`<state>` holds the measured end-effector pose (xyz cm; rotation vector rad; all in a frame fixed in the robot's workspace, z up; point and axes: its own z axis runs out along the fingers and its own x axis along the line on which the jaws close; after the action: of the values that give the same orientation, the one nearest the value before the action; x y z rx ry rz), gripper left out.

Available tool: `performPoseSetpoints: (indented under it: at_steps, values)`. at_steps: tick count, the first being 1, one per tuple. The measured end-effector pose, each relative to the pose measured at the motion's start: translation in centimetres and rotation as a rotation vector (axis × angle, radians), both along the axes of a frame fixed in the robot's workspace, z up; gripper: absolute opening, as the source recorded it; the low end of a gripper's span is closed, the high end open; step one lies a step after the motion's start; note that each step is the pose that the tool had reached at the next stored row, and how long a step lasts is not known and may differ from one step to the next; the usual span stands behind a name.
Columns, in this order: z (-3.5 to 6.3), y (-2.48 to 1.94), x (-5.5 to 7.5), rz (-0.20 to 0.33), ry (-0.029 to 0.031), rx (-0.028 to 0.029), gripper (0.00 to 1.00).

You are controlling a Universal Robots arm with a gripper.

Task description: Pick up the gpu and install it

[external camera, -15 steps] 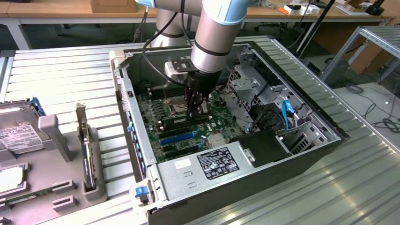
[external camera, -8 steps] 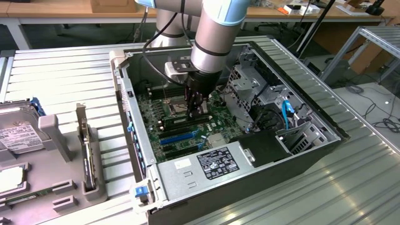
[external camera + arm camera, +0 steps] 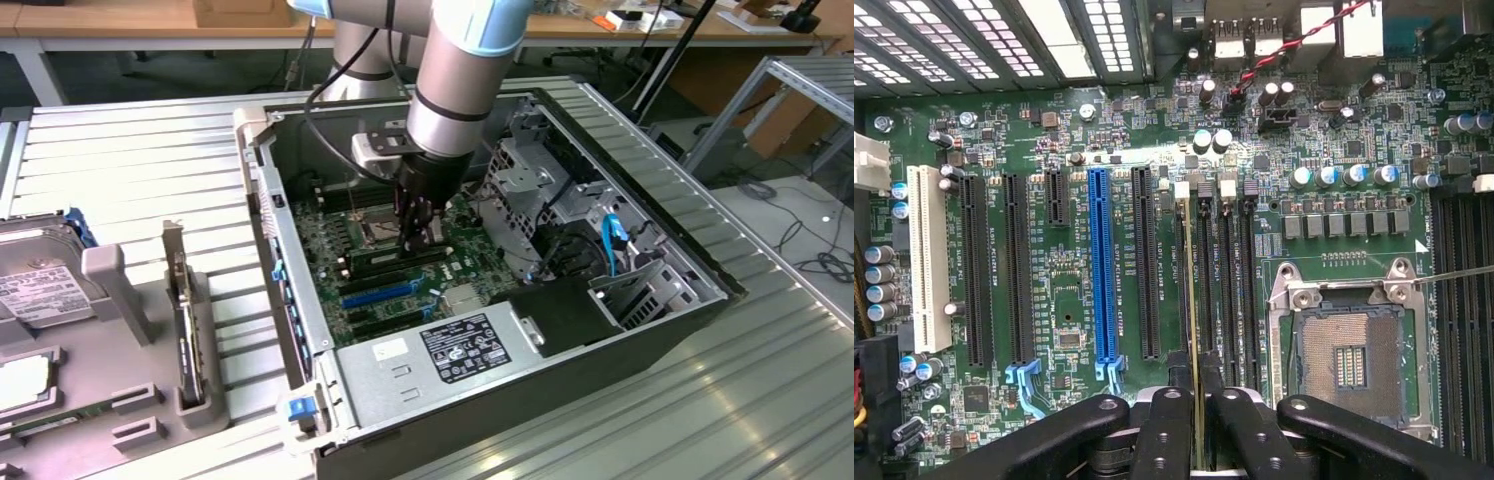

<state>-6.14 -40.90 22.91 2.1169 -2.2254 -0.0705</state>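
tool (image 3: 1199,445): almost closed, pinching the memory stick (image 3: 1191,300) between the two inner fingers (image 3: 1165,435).
memory stick look: seen edge-on in the wrist view, a thin yellowish line running straight out from the grip.
memory stick position: inside the case (image 3: 667,250), over the motherboard (image 3: 1054,300). It is lined up along the outermost of the black memory slots (image 3: 1226,280), the one furthest from the CPU socket (image 3: 1351,350). Its far end reaches the white latch (image 3: 1181,188) at that slot's end.
seating: can't tell whether the stick's edge is in the slot or just above it.
neighbours: a long black slot (image 3: 1145,265) lies just beside the stick on the side away from the socket. The blue slot (image 3: 1102,265) is next over, and the white slot (image 3: 926,260) is well apart.
arm (image 3: 461,80): comes down into the case from above, with the tool pointing at the board near its middle.
case: lies open side up on the slatted tabletop (image 3: 134,150). The PSU (image 3: 447,350) is at the near end, and a blue cable (image 3: 614,240) is toward the exterior view's right.
outside case: at the exterior view's left, a grey holder (image 3: 140,435) has a dark card (image 3: 180,330) standing on edge in it. A hard drive (image 3: 40,290) lies beside it.
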Motion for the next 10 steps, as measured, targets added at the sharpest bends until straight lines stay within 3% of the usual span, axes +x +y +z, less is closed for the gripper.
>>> performPoseSetpoints:
  at_steps: [10]
  values:
    - [-0.15, 0.04, 0.0, 0.001, 0.0, 0.0, 0.14]
